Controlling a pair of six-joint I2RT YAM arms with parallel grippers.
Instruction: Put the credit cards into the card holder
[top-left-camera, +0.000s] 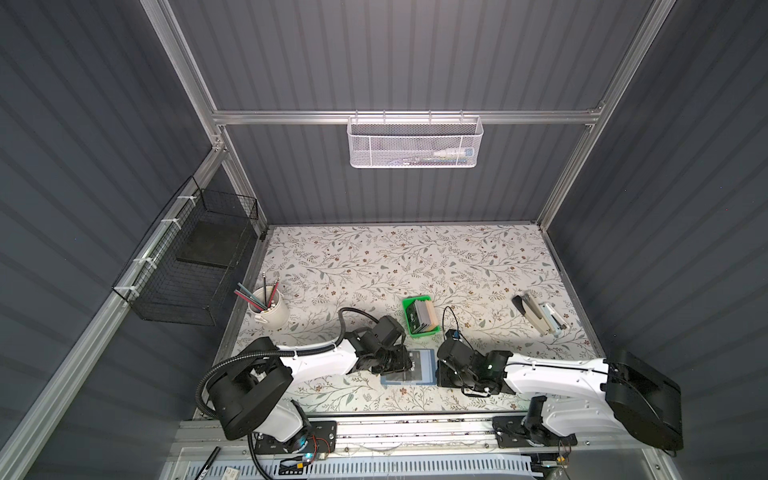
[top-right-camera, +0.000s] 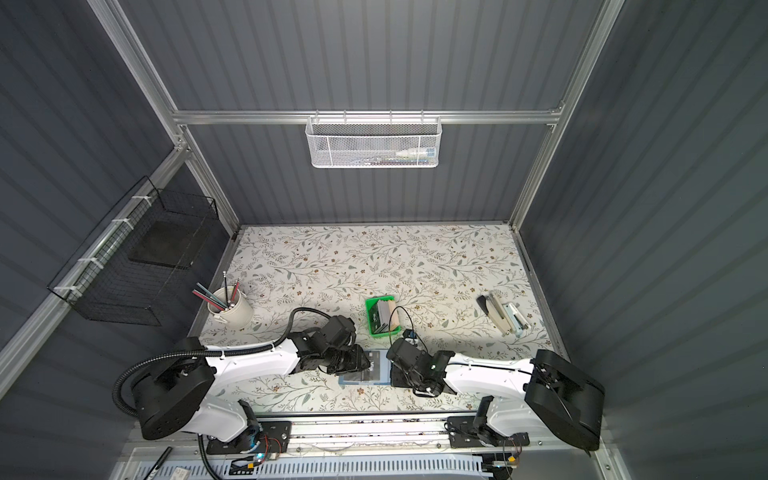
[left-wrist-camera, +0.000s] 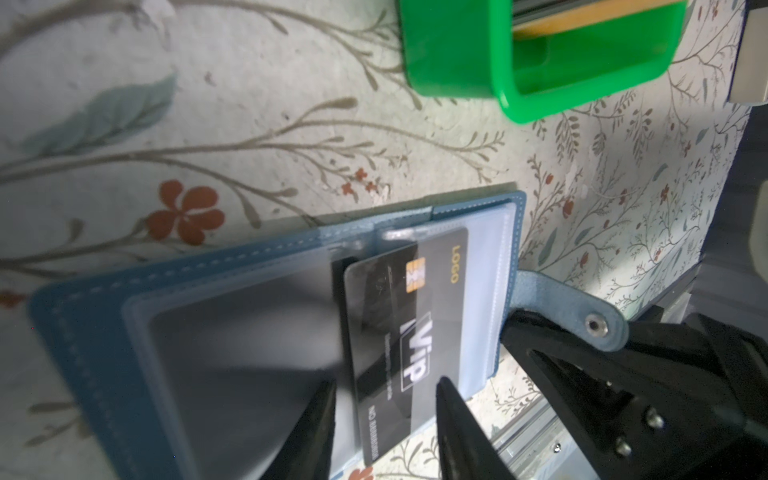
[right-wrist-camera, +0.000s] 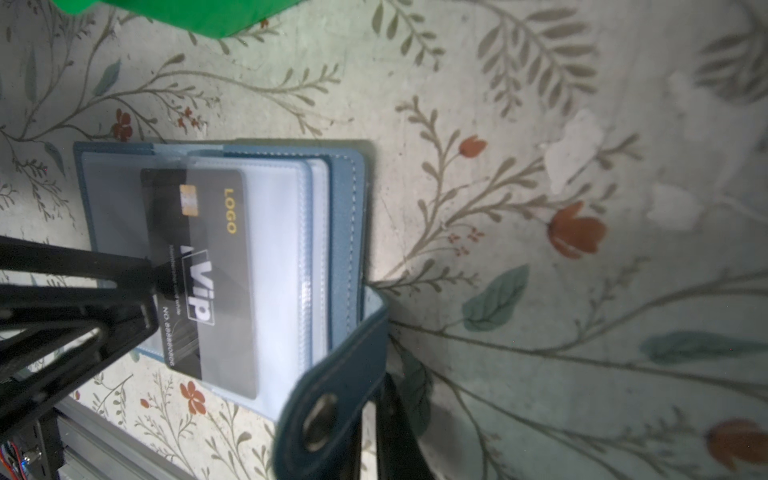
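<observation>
Clock face is laid over the bench (top-left-camera: 478, 266) as seen in both top views, with 6 o'clock at the arms' side.

1. Card holder (left-wrist-camera: 83, 353): blue, lying open and flat at 6 o'clock, close to the front edge and between the two tools. Its clear sleeves (right-wrist-camera: 286, 232) face up.
2. Black card (left-wrist-camera: 415, 345), printed "VIP" and "LOGO": partly inside one clear sleeve, with one long side sticking out of it.
3. Left tool (left-wrist-camera: 386, 390): on the holder's 9 o'clock side, jaws apart, fingertips (left-wrist-camera: 451, 399) on either side of the card's long edge. Whether they touch the card cannot be told.
4. Right tool (top-left-camera: 441, 374): on the holder's 3 o'clock side, closed on the snap tab (right-wrist-camera: 328, 411), which curls up off the bench.
5. Green tray (top-left-camera: 417, 298): bench centre, at 12 o'clock from the holder and apart from it. The remaining credit cards (top-left-camera: 424, 316), dark, grey and tan, stand on edge inside it.
6. Cup (top-left-camera: 272, 316) holding pencils (top-left-camera: 249, 295): 9 o'clock, near the bench edge.
7. Stapler (top-left-camera: 538, 316): 3 o'clock.
8. Black wire basket (top-left-camera: 187, 270): on the left wall, 10 o'clock.
9. White mesh basket (top-left-camera: 413, 143): hung on the rear rail, 12 o'clock.
</observation>
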